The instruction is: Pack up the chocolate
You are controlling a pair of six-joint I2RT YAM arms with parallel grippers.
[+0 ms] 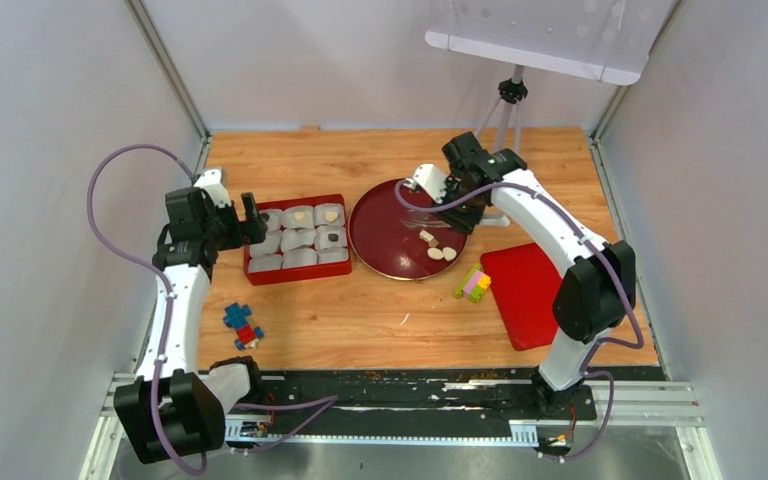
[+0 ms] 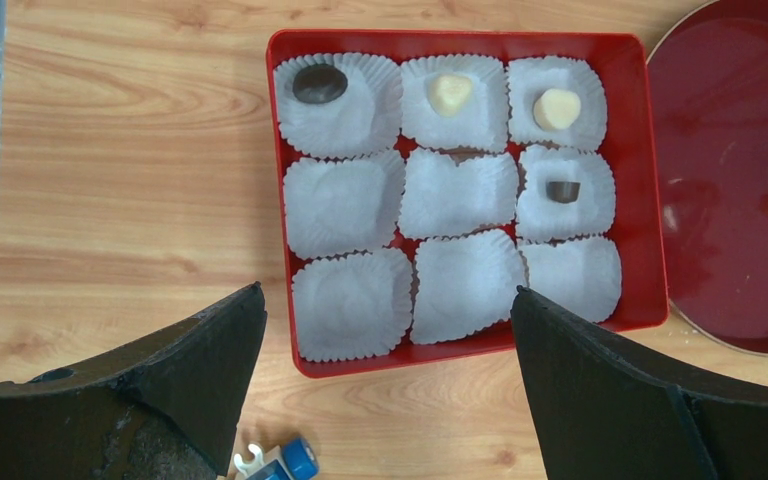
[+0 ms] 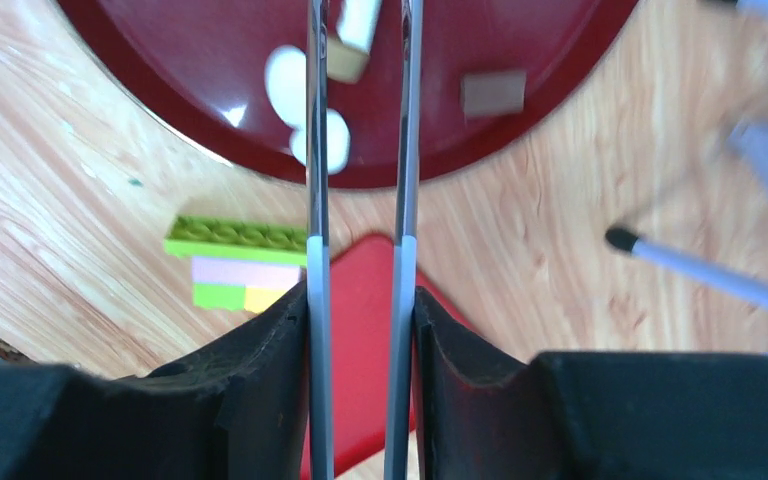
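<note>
Chocolate is found in two places. Four pieces are set in the paper cups of the red tray. In the left wrist view a dark piece is seen in the top-left cup. Two cream pieces are seen in the cups beside it, and a dark lump in the right cup of the middle row. The rest is laid on the dark red plate just beside the tray: two pale ovals, a cream block and a brown square.

The left gripper is spread wide and is held above the tray's left edge. The right gripper is clamped on metal tweezers, whose blades are kept slightly apart and reach over the plate. The cream block is seen between the tips; whether it is pinched cannot be told.

Green, pink and yellow toy blocks are placed between the plate and a red lid. A blue and red block is seen near the left arm.
</note>
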